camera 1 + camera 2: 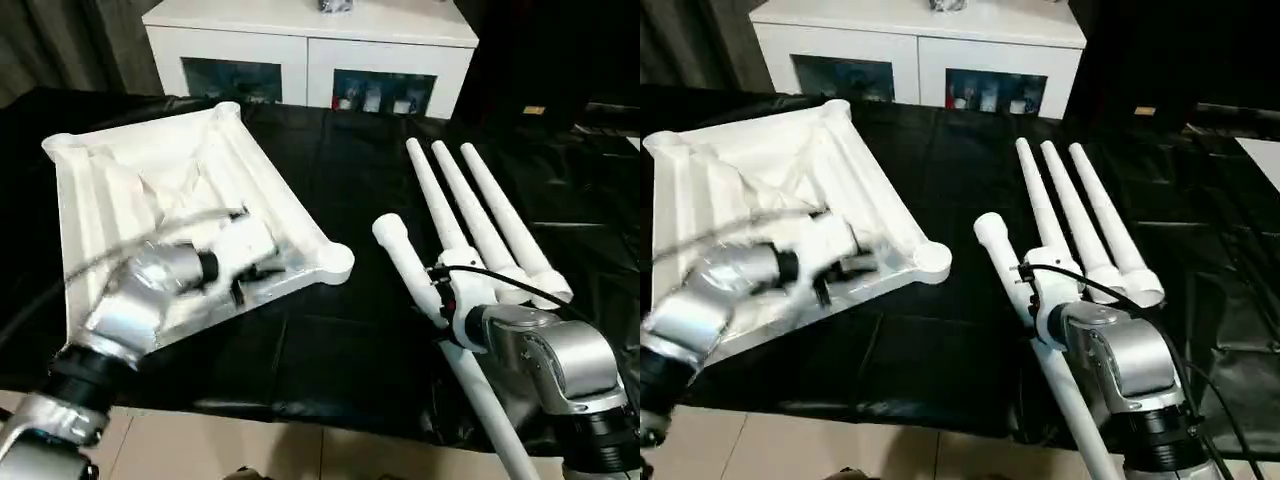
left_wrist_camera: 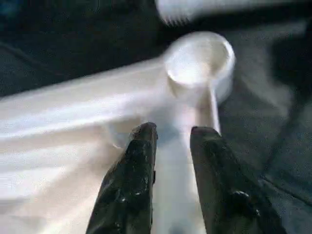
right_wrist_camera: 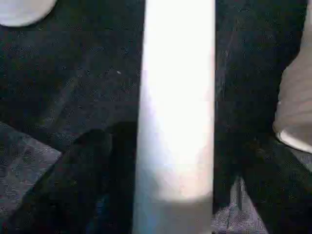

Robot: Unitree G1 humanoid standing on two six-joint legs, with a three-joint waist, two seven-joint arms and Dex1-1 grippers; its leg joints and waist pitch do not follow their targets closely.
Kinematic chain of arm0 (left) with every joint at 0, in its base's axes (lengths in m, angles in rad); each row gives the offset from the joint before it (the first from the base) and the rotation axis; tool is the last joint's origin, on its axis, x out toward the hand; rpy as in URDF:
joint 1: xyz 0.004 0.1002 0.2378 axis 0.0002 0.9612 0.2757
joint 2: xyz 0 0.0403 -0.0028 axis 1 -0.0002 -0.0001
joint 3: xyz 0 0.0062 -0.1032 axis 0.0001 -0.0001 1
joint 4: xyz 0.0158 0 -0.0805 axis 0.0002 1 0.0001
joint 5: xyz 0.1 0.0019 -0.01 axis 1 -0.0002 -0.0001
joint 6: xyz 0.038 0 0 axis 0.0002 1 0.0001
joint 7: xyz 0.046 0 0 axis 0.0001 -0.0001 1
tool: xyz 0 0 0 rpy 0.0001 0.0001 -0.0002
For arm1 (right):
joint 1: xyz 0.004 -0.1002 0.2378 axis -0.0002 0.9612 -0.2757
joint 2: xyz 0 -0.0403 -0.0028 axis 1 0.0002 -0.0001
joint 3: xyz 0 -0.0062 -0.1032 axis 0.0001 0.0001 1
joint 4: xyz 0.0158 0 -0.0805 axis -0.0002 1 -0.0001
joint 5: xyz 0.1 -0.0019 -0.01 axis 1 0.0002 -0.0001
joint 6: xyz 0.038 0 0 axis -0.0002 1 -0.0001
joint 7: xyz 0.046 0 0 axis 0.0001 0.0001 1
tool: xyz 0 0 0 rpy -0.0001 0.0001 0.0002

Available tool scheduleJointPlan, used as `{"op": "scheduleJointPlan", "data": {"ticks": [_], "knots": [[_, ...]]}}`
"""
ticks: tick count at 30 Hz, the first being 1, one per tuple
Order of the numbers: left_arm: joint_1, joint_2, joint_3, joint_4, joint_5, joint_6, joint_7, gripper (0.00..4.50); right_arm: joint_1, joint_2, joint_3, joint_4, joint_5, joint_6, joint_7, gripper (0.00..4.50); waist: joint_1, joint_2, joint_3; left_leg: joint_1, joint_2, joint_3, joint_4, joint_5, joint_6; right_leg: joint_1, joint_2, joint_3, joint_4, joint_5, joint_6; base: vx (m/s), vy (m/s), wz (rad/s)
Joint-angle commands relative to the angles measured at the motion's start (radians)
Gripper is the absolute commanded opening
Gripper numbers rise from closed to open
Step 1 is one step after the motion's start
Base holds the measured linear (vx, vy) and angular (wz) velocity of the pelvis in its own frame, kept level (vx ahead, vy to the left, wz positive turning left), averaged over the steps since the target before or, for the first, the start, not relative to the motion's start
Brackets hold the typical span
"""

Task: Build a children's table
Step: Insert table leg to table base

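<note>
While the upturned white tabletop lies on the black cloth, the left gripper hovers over its corner socket, fingers slightly parted and empty. The right gripper straddles one leg, fingers spread wide, beside three other legs.

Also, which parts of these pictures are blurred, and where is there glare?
Head views: the left claw and its forearm are smeared by motion, while the table top and the three legs beside it stay sharp. Left wrist view: the corner socket is soft. Right wrist view: the leg glares white.
</note>
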Motion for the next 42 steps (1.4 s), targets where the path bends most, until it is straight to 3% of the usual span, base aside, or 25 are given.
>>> {"op": "scheduleJointPlan", "data": {"ticks": [1, 10, 14, 16, 17, 20, 23, 24, 27, 33, 34, 36, 39, 40, 41, 42], "knots": [[-0.019, 0.000, 0.032, -0.028, -0.031, 0.001, 0.000, 1.30, 0.008, -0.001, -0.020, 0.019, 0.005, -0.006, 0.005, 3.87, 0.002, 0.000, -0.062, 0.016, 0.101, -0.050, -0.076, -0.115, -0.027, 0.046, -0.115, 0.076, -0.066, -0.140, -0.203, 0.000, 0.000, 0.00], [-0.013, -0.043, 0.114, -0.100, -0.120, 0.068, 0.027, 1.30, 0.006, 0.026, -0.046, 0.072, 0.018, -0.034, 0.014, 3.12, 0.002, -0.003, -0.062, 0.017, 0.101, -0.049, -0.074, -0.120, -0.026, 0.046, -0.116, 0.074, -0.066, -0.152, -0.213, 0.000, 0.000, 0.00], [0.013, -0.084, 0.121, -0.168, -0.145, 0.137, 0.069, 1.30, 0.007, 0.056, -0.096, 0.114, 0.036, -0.049, 0.008, 2.77, 0.001, -0.005, -0.060, 0.016, 0.101, -0.049, -0.074, -0.135, -0.024, 0.047, -0.118, 0.076, -0.071, -0.179, -0.208, 0.000, 0.000, 0.00], [0.019, -0.106, 0.125, -0.176, -0.142, 0.160, 0.099, 1.30, 0.008, 0.061, -0.108, 0.126, 0.036, -0.066, 0.006, 2.68, 0.000, -0.005, -0.059, 0.016, 0.100, -0.050, -0.074, -0.144, -0.024, 0.047, -0.116, 0.074, -0.075, -0.210, -0.198, 0.000, 0.000, 0.00], [0.019, -0.106, 0.125, -0.176, -0.142, 0.160, 0.099, 1.30, 0.008, 0.061, -0.108, 0.126, 0.036, -0.066, 0.006, 2.43, -0.001, -0.006, -0.057, 0.018, 0.099, -0.050, -0.075, -0.154, -0.026, 0.045, -0.115, 0.074, -0.078, -0.230, -0.192, 0.000, 0.000, 0.00], [0.023, -0.168, 0.162, -0.189, -0.177, 0.242, 0.170, 1.30, 0.002, 0.094, -0.165, 0.126, 0.068, -0.102, 0.011, 2.33, -0.003, -0.006, -0.054, 0.023, 0.098, -0.051, -0.076, -0.193, -0.033, 0.042, -0.115, 0.074, -0.087, -0.303, -0.174, 0.000, 0.000, 0.00], [0.027, -0.191, 0.180, -0.209, -0.210, 0.296, 0.193, 1.64, -0.009, 0.116, -0.199, 0.109, 0.101, -0.090, 0.021, 2.01, -0.002, -0.007, -0.059, 0.020, 0.099, -0.054, -0.075, -0.176, -0.028, 0.046, -0.117, 0.073, -0.084, -0.284, -0.178, 0.000, 0.000, 0.00], [0.036, -0.200, 0.187, -0.230, -0.221, 0.332, 0.206, 1.77, -0.020, 0.130, -0.214, 0.091, 0.124, -0.083, 0.037, 1.90, -0.003, -0.006, -0.061, 0.018, 0.099, -0.053, -0.075, -0.150, -0.019, 0.047, -0.114, 0.073, -0.078, -0.235, -0.185, 0.000, 0.000, 0.00], [0.048, -0.231, 0.211, -0.254, -0.235, 0.379, 0.250, 1.98, -0.043, 0.153, -0.248, 0.069, 0.160, -0.064, 0.046, 1.83, -0.002, -0.006, -0.062, 0.017, 0.097, -0.050, -0.073, -0.125, -0.003, 0.048, -0.112, 0.072, -0.078, -0.200, -0.195, 0.000, 0.000, 0.00], [0.045, -0.312, 0.310, -0.287, -0.303, 0.490, 0.356, 2.52, -0.115, 0.161, -0.289, 0.024, 0.199, -0.042, 0.039, 1.67, -0.001, -0.002, -0.061, 0.020, 0.098, -0.050, -0.075, -0.130, -0.009, 0.047, -0.109, 0.070, -0.078, -0.205, -0.197, 0.000, 0.000, 0.00], [0.051, -0.318, 0.319, -0.316, -0.329, 0.527, 0.367, 2.77, -0.143, 0.167, -0.314, 0.010, 0.220, -0.039, 0.031, 1.67, 0.000, -0.004, -0.060, 0.020, 0.097, -0.051, -0.075, -0.132, -0.010, 0.047, -0.110, 0.070, -0.079, -0.212, -0.195, 0.000, 0.000, 0.00], [0.058, -0.326, 0.322, -0.341, -0.354, 0.557, 0.365, 2.88, -0.173, 0.182, -0.352, 0.008, 0.245, -0.052, 0.018, 1.67, 0.003, -0.004, -0.060, 0.019, 0.097, -0.051, -0.075, -0.127, -0.012, 0.047, -0.110, 0.071, -0.079, -0.218, -0.187, 0.000, 0.000, 0.00], [0.085, -0.360, 0.303, -0.385, -0.389, 0.573, 0.347, 3.06, -0.287, 0.278, -0.526, 0.040, 0.393, -0.122, -0.044, 1.67, 0.003, -0.003, -0.060, 0.020, 0.096, -0.049, -0.076, -0.133, -0.008, 0.043, -0.111, 0.071, -0.082, -0.230, -0.184, 0.000, 0.000, 0.00], [0.089, -0.367, 0.296, -0.393, -0.395, 0.575, 0.344, 3.30, -0.306, 0.293, -0.553, 0.048, 0.421, -0.137, -0.053, 1.67, 0.003, -0.003, -0.061, 0.021, 0.097, -0.049, -0.076, -0.131, -0.008, 0.042, -0.110, 0.071, -0.081, -0.227, -0.181, 0.000, 0.000, 0.00], [0.097, -0.386, 0.284, -0.402, -0.407, 0.572, 0.344, 3.30, -0.330, 0.316, -0.587, 0.065, 0.461, -0.168, -0.072, 1.67, 0.003, 0.004, -0.061, 0.021, 0.096, -0.048, -0.077, -0.125, -0.010, 0.040, -0.106, 0.070, -0.080, -0.212, -0.177, 0.000, 0.000, 0.00], [0.108, -0.417, 0.269, -0.416, -0.428, 0.566, 0.342, 3.35, -0.356, 0.346, -0.623, 0.090, 0.494, -0.223, -0.098, 1.67, 0.002, 0.001, -0.061, 0.022, 0.097, -0.047, -0.078, -0.133, -0.011, 0.039, -0.106, 0.069, -0.081, -0.206, -0.175, 0.000, 0.000, 0.00]]}}
